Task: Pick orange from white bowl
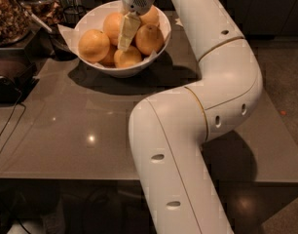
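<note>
Steeply down, tool (pixel 124 44) among oranges (pixel 94 45)

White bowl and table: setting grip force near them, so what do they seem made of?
White bowl: likely glazed ceramic, smooth glossy white wall; could be plastic. Table: smooth grey semi-gloss top, perhaps laminate or stone; it mirrors a light spot. Gripper sits among the bowl's oranges.

pincer (pixel 123 44) among oranges (pixel 94 45), white bowl (pixel 93 17)

glossy grey tbl (pixel 66 130) | dk floor (pixel 290 82) | dk cabinets (pixel 270 9) bhd | dim, glare spot (pixel 91 139)
</note>
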You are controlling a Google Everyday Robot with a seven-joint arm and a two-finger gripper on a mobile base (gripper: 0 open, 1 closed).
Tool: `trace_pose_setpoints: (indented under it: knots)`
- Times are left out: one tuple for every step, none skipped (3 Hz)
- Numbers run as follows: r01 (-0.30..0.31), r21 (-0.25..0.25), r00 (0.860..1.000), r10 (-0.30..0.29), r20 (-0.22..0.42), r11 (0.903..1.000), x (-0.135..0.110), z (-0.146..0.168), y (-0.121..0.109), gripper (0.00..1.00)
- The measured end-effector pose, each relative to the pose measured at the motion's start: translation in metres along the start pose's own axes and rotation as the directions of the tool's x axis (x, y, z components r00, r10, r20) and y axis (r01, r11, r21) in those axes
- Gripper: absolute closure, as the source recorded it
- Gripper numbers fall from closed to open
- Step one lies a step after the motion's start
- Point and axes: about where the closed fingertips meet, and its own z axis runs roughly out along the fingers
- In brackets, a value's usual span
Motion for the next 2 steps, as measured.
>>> trace_pose_setpoints:
  knots:
    - [0.022, 0.014, 0.999, -0.022, 0.028, 0.9997, -0.0063, -0.0084, -0.0004, 0.51]
    - [0.048, 0.031, 0.998, -0.049, 0.045, 0.9984, -0.0147, -0.0168, -0.0010, 0.74]
